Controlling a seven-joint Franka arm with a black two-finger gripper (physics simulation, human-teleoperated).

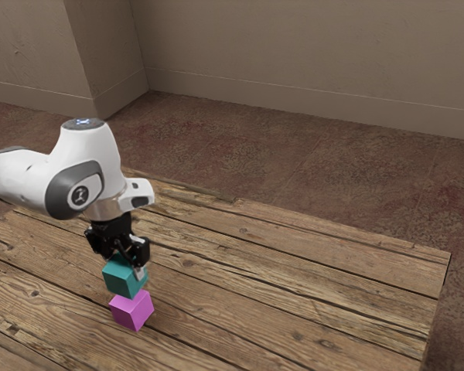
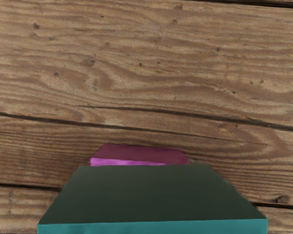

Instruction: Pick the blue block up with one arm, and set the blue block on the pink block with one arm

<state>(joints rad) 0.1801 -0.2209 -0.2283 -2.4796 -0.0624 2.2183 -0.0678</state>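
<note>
- The white arm [image 1: 39, 182] is reaching in from the exterior view's left and is bending down over the near part of the wooden table [image 1: 309, 270].
- Its black gripper [image 1: 127, 263] is pointing straight down, and the fingers [image 1: 141, 267] are clamping the blue block [image 1: 122, 278] from two sides, gripping it by its upper part.
- The blue block, which is looking more teal than blue from where I am standing, is sitting directly over the pink block [image 1: 132, 310], turned a little askew to it.
- The two blocks are meeting or nearly meeting. I cannot tell whether the blue one is resting its weight on the pink one or hanging just clear of it.
- The pink block is lying flat on the planks, toward the table's near edge.
- In the wrist view the blue block [image 2: 151, 202] is looming large just under the hand, and a strip of the pink block [image 2: 139, 155] is peeking out beyond its far edge, with the grained boards [image 2: 146, 73] running across behind.
- A reddish patterned floor [image 1: 294, 154] and plain beige walls [image 1: 294, 46] are surrounding the table.
</note>
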